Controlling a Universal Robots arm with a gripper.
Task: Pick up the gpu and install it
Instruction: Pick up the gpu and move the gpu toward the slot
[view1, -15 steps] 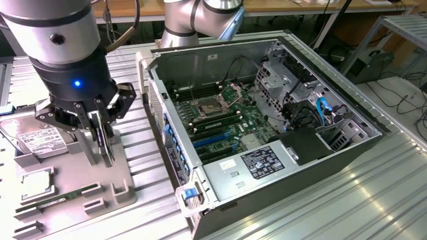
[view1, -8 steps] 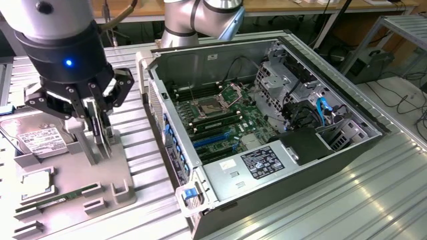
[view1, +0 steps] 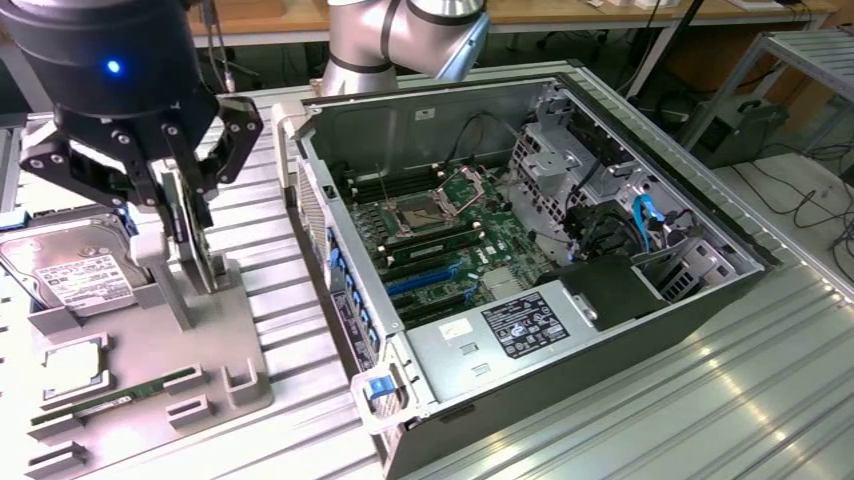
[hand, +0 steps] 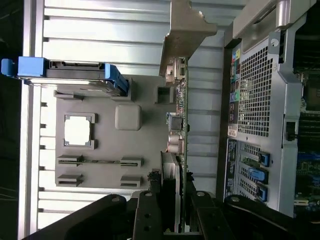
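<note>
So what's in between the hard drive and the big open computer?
The gpu, on edge and clamped in the gripper, over the grey parts tray. The exterior view shows it.

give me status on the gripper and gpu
gripper shut on gpu. gpu upright at the grey holder, not in the computer case. hard drive beside it, apart; nothing seen blocking.
</note>
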